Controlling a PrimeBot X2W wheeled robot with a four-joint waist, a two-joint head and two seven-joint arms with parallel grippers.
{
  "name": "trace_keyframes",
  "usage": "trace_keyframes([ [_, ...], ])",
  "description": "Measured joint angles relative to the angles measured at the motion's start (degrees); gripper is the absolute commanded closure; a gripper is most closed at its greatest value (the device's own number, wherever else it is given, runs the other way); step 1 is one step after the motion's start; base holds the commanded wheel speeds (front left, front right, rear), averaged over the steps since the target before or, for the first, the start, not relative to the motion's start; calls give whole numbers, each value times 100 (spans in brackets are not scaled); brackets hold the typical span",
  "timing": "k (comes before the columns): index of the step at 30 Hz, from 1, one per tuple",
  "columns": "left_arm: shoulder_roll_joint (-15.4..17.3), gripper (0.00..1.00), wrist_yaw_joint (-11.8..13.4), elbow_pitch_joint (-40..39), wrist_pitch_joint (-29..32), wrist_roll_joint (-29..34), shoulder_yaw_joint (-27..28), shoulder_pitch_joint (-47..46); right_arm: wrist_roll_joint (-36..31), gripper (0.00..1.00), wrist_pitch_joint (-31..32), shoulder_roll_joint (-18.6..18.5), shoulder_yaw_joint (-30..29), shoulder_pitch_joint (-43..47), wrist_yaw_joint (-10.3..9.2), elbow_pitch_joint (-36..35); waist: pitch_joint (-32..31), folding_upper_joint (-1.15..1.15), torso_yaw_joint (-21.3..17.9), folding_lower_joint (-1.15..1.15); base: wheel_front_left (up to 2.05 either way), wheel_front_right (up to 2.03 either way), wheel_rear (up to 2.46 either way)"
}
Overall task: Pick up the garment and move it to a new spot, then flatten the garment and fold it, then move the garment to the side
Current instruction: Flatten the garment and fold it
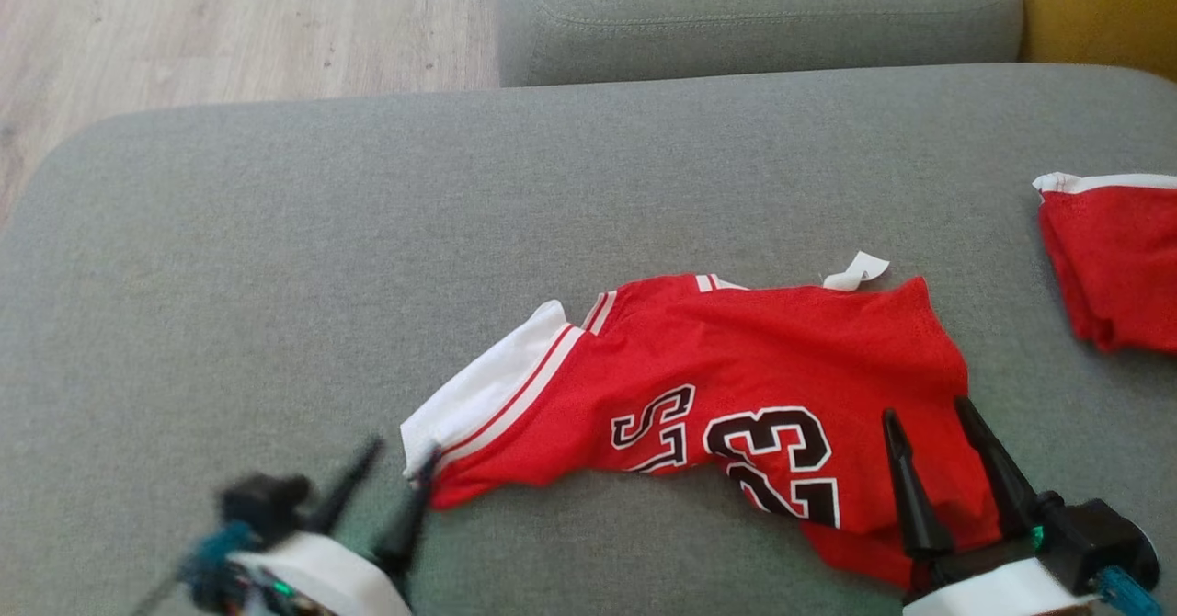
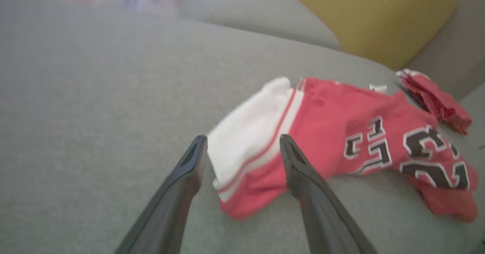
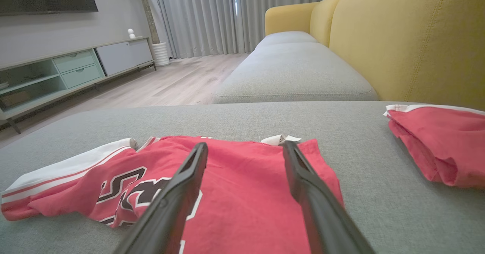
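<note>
The garment (image 1: 736, 386) is a red jersey with white trim and black "23" lettering, lying crumpled on the grey cushion (image 1: 368, 230). My left gripper (image 1: 402, 449) is open at the jersey's white-trimmed left end, one finger touching that edge. In the left wrist view the garment (image 2: 341, 140) has its white band between the spread fingers of the left gripper (image 2: 242, 142). My right gripper (image 1: 924, 414) is open over the jersey's right part. The right wrist view shows the right gripper (image 3: 244, 148) low above the red cloth of the garment (image 3: 242, 182), nothing gripped.
A second red folded cloth (image 1: 1117, 262) lies at the cushion's right edge, also the red cloth (image 3: 439, 144) in the right wrist view. A yellow sofa back (image 3: 409, 38) rises on the right. Another grey seat (image 1: 754, 9) lies beyond, wooden floor (image 1: 230, 28) at far left.
</note>
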Motion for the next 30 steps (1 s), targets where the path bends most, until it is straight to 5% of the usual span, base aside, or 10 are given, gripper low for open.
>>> trace_keyframes([
  [7,247,0,336,-231,43,-354,577,-198,0,0,1,-71,16,-9,0,0,121,0,-1,0,0,0,0],
  [15,-177,0,-85,153,812,-1121,366,-249,0,0,1,-157,133,-199,0,7,206,0,-163,0,0,0,0],
  [25,-338,0,33,1105,636,-950,350,-415,0,0,1,-176,137,-208,0,13,208,0,-271,0,0,0,0],
  [28,-467,0,-299,1141,623,-1181,425,-474,0,0,0,-180,137,-209,0,13,219,0,-278,0,0,0,0],
  [29,-517,12,-424,1147,628,-1285,435,-475,0,0,1,-180,137,-209,0,14,226,0,-280,0,0,0,0],
  [30,-564,63,-525,1159,649,-1379,439,-475,1,0,1,-180,137,-210,0,18,231,0,-280,0,0,0,0],
])
